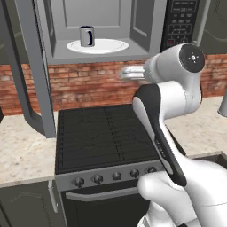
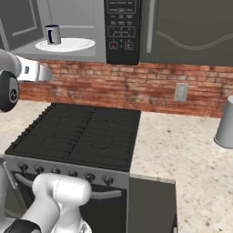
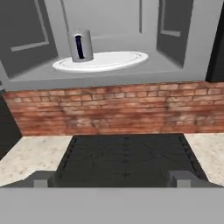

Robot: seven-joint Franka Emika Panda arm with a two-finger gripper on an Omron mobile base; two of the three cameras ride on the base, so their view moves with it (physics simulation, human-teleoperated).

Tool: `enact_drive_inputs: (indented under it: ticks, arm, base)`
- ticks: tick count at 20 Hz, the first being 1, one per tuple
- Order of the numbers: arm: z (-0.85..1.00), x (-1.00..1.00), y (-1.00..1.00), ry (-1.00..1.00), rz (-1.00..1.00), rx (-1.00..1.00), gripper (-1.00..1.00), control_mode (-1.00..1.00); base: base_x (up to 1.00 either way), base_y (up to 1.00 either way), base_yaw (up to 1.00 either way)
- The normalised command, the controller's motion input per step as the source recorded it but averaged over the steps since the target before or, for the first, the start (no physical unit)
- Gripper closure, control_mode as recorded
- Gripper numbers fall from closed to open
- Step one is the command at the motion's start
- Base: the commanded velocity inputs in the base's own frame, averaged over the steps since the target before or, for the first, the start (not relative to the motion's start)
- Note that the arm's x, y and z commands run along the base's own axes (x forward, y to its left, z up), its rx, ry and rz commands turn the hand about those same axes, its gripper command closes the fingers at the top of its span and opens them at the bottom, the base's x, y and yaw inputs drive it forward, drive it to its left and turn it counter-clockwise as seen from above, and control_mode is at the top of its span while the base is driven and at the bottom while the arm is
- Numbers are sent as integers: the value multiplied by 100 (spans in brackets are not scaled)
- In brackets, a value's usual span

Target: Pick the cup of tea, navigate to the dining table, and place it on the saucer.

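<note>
My claw (image 3: pixel 113 178) stands wide open, its two fingertips (image 3: pixel 41 178) far apart at the lower edge of the hand view, holding and touching nothing. It hangs in the air above the black stove (image 1: pixel 104 135), pointed at the brick wall (image 2: pixel 150 88) behind it. In the left base view my claw's pale end (image 1: pixel 131 72) shows in front of the bricks, below the open microwave (image 1: pixel 95 26).

The cup of tea (image 3: pixel 80 44) stands upright on the white round plate (image 3: pixel 116 60) inside the microwave, toward the plate's left side, its dark handle turned toward me. It is well above and beyond my claw.

The speckled beige worktop (image 2: pixel 182 154) runs on both sides of the stove. A grey canister (image 2: pixel 226 123) stands on it at the far right. The microwave's dark control panel (image 2: pixel 122 27) sits right of the opening, with grey cabinets (image 2: pixel 191 27) beyond.
</note>
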Motion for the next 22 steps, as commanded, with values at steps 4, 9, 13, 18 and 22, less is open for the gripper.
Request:
enact_drive_inputs:
  ticks: [4, 9, 13, 18, 22]
  arm:
    - [93, 0, 42, -39, -1, 22, -100, -100]
    - [78, 0, 17, -28, 0, 26, -100, -100]
    - [53, 2, 21, -6, 15, 8, -100, -100]
    - [22, 27, 7, 28, 24, -13, -100, -100]
    - [-1, 28, 6, 41, 9, -20, -100, -100]
  base:
    - [0, 0, 0]
    - [0, 0, 0]
    - [0, 0, 0]
    - [0, 0, 0]
    - [0, 0, 0]
